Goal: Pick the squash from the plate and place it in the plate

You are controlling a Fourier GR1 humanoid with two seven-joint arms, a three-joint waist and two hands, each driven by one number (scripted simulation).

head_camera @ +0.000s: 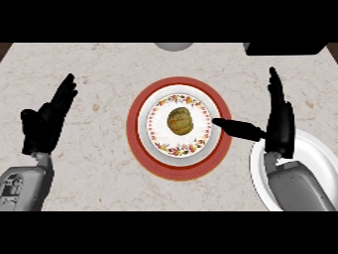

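A yellow-green squash (179, 121) lies in the middle of a floral-rimmed white plate (161, 140), which sits on a larger red plate (177, 169) at the counter's centre. My right hand (279, 122) stands just right of these plates, fingers straight and pointing away from me, thumb stretched left over the red rim toward the squash without touching it. A plain white plate (328, 163) lies at the lower right, partly hidden under my right forearm. My left hand (48, 120) rests open at the left, fingers up, well away from the plates.
A grey rounded object (174, 46) shows at the counter's far edge, and a black box-like object (285, 48) sits at the far right corner. Dark floor borders the marble counter (98, 79) on both sides.
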